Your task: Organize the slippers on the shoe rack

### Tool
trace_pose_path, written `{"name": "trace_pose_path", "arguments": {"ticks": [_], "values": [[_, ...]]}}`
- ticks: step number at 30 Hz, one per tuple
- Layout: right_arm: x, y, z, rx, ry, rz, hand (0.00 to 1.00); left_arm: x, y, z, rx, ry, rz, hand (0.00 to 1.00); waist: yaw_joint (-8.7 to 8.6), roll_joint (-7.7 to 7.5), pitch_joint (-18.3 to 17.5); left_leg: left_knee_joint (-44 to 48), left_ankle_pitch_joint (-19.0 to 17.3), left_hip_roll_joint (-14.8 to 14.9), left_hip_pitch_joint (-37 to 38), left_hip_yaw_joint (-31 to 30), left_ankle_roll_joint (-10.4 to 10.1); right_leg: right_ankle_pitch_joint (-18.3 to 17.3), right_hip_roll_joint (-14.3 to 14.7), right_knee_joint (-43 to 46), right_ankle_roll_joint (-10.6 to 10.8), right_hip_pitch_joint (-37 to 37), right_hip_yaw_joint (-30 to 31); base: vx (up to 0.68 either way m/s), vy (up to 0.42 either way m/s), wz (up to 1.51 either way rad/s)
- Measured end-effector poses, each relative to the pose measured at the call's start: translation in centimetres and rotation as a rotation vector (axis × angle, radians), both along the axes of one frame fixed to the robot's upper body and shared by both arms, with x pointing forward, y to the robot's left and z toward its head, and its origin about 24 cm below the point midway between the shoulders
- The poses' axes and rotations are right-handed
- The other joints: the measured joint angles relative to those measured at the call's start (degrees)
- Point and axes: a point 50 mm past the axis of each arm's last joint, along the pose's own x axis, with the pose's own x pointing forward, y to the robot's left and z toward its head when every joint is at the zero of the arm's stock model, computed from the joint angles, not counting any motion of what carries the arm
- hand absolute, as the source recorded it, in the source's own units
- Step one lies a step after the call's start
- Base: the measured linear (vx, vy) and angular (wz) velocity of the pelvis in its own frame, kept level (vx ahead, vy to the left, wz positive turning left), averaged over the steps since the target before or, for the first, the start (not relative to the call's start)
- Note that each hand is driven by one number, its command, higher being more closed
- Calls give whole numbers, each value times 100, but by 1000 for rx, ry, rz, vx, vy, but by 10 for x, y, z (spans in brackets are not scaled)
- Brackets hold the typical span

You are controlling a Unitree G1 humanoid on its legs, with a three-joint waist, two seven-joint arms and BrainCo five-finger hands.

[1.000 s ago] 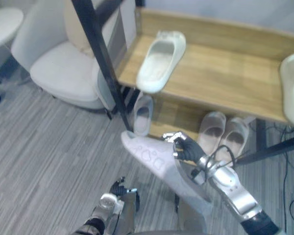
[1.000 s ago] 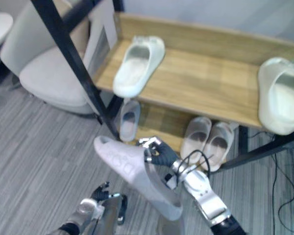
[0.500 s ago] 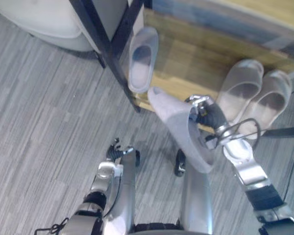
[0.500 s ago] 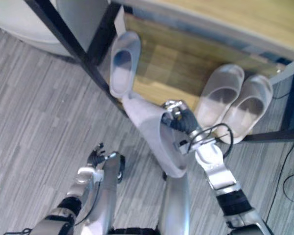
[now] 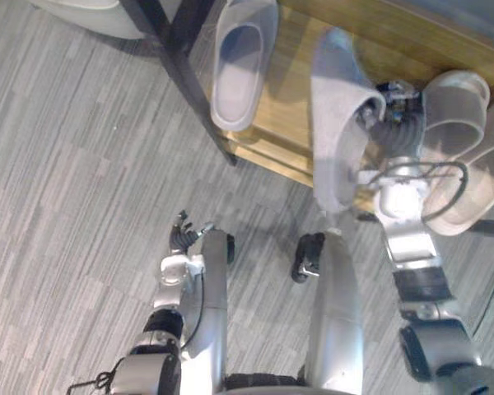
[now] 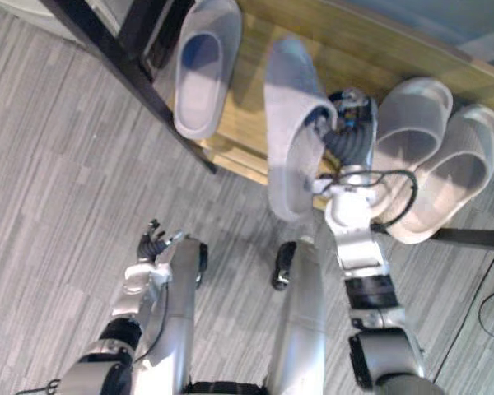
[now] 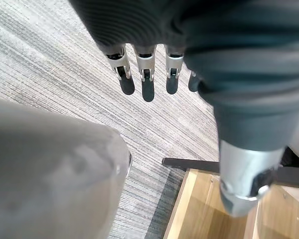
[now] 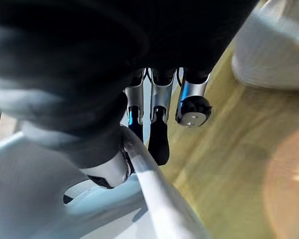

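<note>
My right hand (image 5: pixel 393 125) is shut on the upper rim of a pale grey slipper (image 5: pixel 336 123). It holds the slipper over the rack's lower wooden shelf (image 5: pixel 286 107), toe toward the back and heel past the front edge. In the right wrist view the fingers (image 8: pixel 159 135) and thumb pinch the slipper's rim (image 8: pixel 154 194) above the wood. I cannot tell whether the slipper touches the shelf. A matching grey slipper (image 5: pixel 240 62) lies on the shelf to its left. My left hand (image 5: pixel 186 238) hangs open low over the carpet.
A pair of beige slippers (image 5: pixel 461 132) sits on the same shelf just right of my right hand. The rack's black leg (image 5: pixel 177 62) slants down to the shelf's front left corner. Grey striped carpet (image 5: pixel 74 206) spreads to the left.
The camera has tipped down toward the lower shelf. My right hand has carried the slipper forward from above the carpet to over the shelf, between the single slipper and the pair.
</note>
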Motion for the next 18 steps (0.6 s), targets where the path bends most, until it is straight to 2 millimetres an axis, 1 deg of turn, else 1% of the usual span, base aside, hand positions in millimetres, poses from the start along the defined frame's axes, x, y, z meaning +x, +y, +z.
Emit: {"name": "trace_pose_path", "arguments": {"ticks": [3, 4, 9, 12, 16, 17, 18], "values": [[11, 4, 15, -2, -22, -27, 100, 1, 0, 2, -14, -13, 21, 0, 37, -1, -16, 14, 1, 43, -90, 11, -1, -10, -2, 38, -17, -78, -22, 19, -16, 4], [15, 6, 20, 9, -22, -30, 100, 1, 1, 2, -23, -14, 28, 0, 50, 0, -71, 22, 3, 59, -170, 19, -6, -14, 0, 55, -24, -159, -32, 0, 0, 0], [31, 5, 19, 40, 33, -71, 100, -2, 0, -4, -33, 12, 54, 0, 91, 4, -321, 56, 10, 111, -359, -18, -20, -38, -6, 105, -102, -308, -114, 26, -24, 6], [40, 5, 23, 58, 49, -90, 100, -5, -1, -8, -44, 29, 72, 0, 143, 2, -466, 57, 21, 125, -453, -27, -41, -42, -8, 136, -150, -403, -133, 23, -18, 3], [48, 10, 29, 90, 63, -97, 100, -6, -1, -10, -60, 37, 82, 0, 167, 13, -503, 57, 27, 149, -465, -31, -53, -52, -8, 148, -169, -404, -160, 4, -4, 1], [49, 7, 28, 103, 72, -108, 0, -6, -3, -11, -64, 43, 82, 0, 193, 20, -553, 58, 29, 159, -494, -34, -56, -57, -12, 148, -174, -421, -176, 20, -14, 4], [51, 4, 25, 118, 92, -119, 0, -7, -4, -13, -71, 53, 83, 0, 236, 13, -630, 58, 34, 163, -530, -35, -65, -58, -16, 153, -177, -456, -183, 26, -14, 4]]}}
